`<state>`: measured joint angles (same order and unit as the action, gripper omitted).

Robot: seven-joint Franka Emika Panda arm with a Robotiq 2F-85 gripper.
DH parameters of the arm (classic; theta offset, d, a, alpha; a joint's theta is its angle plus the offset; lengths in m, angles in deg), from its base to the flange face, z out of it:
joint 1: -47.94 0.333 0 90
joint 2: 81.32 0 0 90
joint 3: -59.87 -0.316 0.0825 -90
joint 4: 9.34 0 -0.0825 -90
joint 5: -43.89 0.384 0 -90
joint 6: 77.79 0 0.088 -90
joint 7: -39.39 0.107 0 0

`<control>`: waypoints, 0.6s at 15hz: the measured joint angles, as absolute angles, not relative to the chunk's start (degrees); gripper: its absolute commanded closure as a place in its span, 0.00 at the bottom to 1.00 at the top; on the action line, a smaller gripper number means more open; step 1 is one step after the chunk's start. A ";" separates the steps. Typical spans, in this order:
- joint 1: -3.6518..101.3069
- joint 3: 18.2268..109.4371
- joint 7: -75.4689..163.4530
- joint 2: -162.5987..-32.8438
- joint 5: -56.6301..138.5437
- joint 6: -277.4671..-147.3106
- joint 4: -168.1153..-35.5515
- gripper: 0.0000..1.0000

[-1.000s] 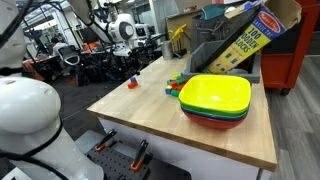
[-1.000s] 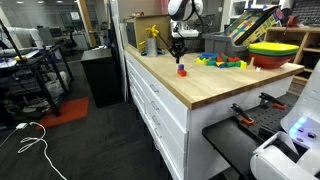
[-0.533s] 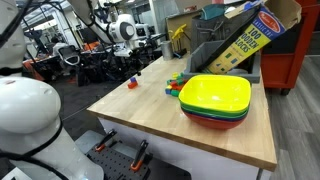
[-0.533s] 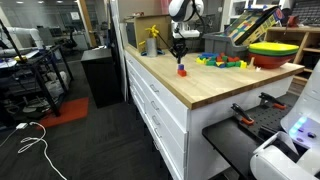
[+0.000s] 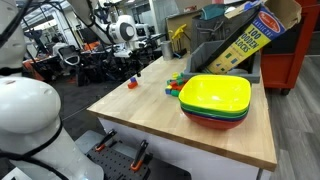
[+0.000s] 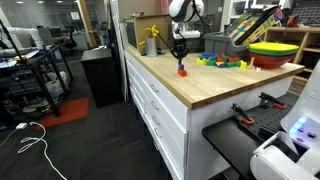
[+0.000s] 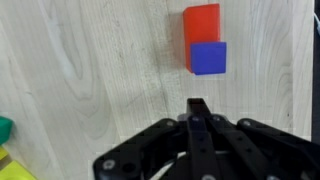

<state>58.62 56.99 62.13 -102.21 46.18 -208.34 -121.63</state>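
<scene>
My gripper point(image 7: 198, 108) is shut and empty, its fingers pressed together over the bare wooden tabletop point(image 7: 90, 70). Just beyond the fingertips stands a small stack: a blue block point(image 7: 208, 57) on a red block point(image 7: 201, 24). In both exterior views the gripper point(image 6: 179, 50) hangs above this small stack point(image 6: 181, 69) near the table's left edge, not touching it.
A pile of colourful blocks point(image 6: 222, 61) lies further along the table. Stacked yellow, green and red bowls point(image 5: 215, 99) sit near the table's end. A box of wooden blocks point(image 5: 243, 40) leans behind them. A green block edge point(image 7: 5, 130) shows in the wrist view.
</scene>
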 measured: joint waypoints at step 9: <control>58.85 56.95 62.13 -102.01 46.22 -205.63 -121.74 1.00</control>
